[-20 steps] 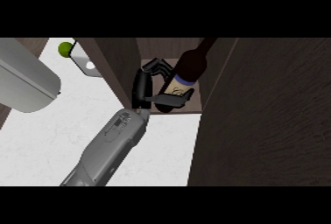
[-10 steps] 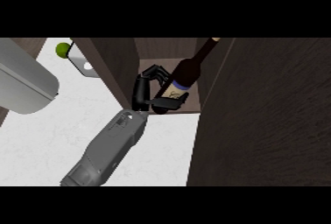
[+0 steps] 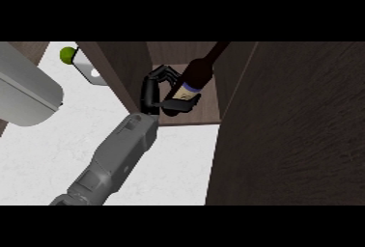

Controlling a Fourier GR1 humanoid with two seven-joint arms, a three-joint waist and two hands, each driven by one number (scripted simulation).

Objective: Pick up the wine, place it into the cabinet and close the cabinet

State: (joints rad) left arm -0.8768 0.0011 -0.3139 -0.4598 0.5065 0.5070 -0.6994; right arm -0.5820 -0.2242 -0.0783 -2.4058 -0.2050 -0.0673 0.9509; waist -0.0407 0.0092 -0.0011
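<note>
Compared with half a second ago, the wine bottle [image 3: 194, 82] shows much the same slanted outline, its neck still pointing to the upper right inside the cabinet [image 3: 125, 72]. The fingers [image 3: 161, 75] of the left hand [image 3: 153, 94] curl beside the bottle's lower body and the thumb lies under the label, so we read the hand as closed round it. We cannot tell whether the base touches the shelf [image 3: 206, 116]. We judge the step in hand to be the set-down. The bottle should be brought upright and lowered until its base sits flat, well behind the shelf's front edge. Only then should the fingers open and the hand draw straight back along the left wall. The compartment, as far as it shows, holds only bottle and hand. Outside it, the dark door [image 3: 292, 144] stands open at the right, and a small green round thing [image 3: 68, 54] lies on the white counter [image 3: 43, 159].
</note>
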